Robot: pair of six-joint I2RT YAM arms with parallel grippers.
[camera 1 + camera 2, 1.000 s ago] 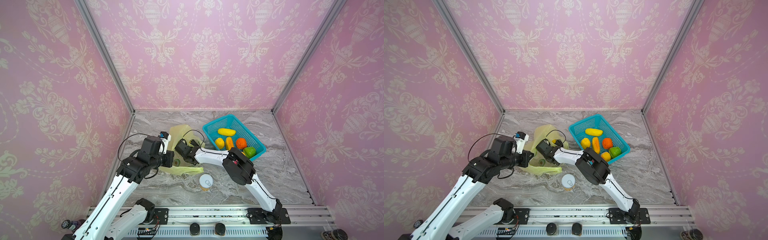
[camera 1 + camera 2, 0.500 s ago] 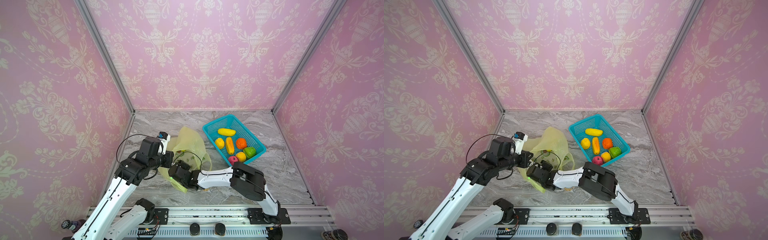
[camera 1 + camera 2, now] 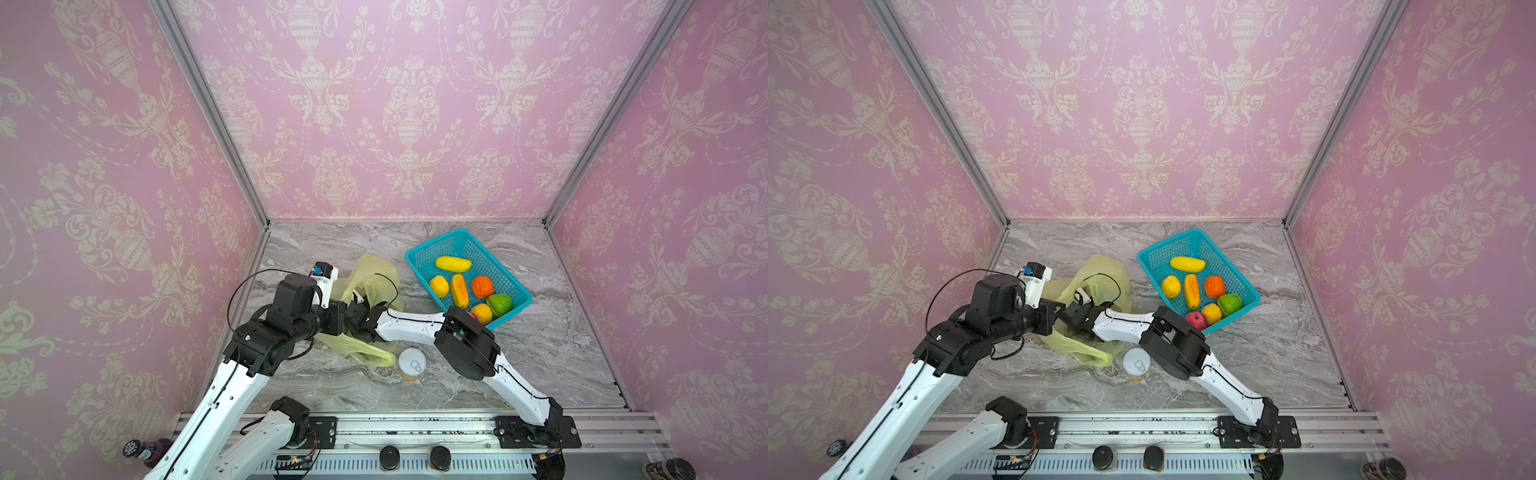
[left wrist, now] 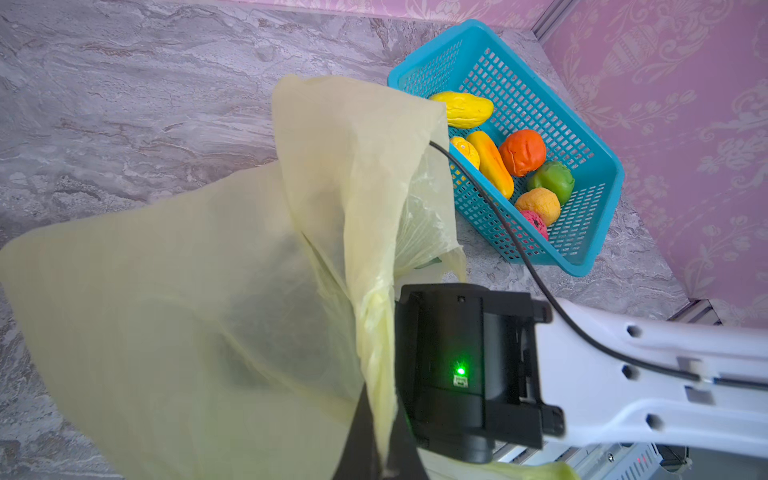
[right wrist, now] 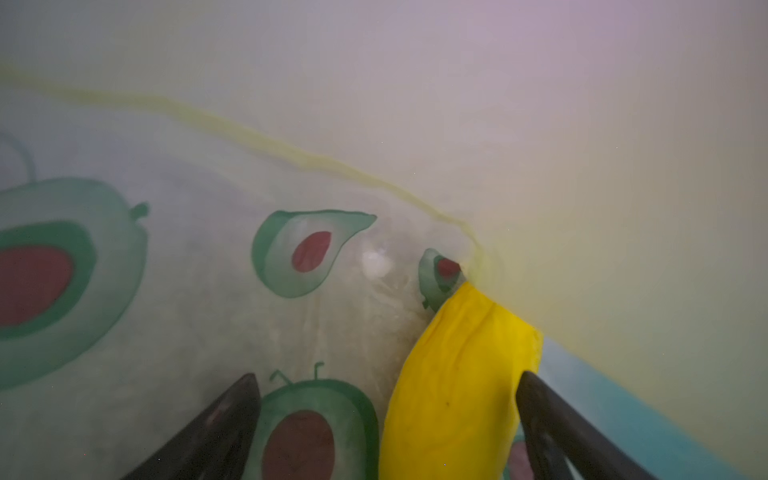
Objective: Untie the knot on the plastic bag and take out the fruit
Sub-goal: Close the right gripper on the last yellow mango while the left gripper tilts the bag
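The left gripper point(image 4: 380, 419) is closed tight on a twisted strip of the plastic bag point(image 3: 371, 277) and holds that part lifted above the table point(image 3: 540, 353). The right gripper point(image 5: 386, 376) is inside the bag with its jaws wide apart. A yellow fruit point(image 5: 457, 374) lies between them, close against one finger and apart from the other. The other fruits point(image 3: 482, 286) sit in the blue basket point(image 3: 424, 249). A can point(image 3: 411, 365) stands just beside the bag.
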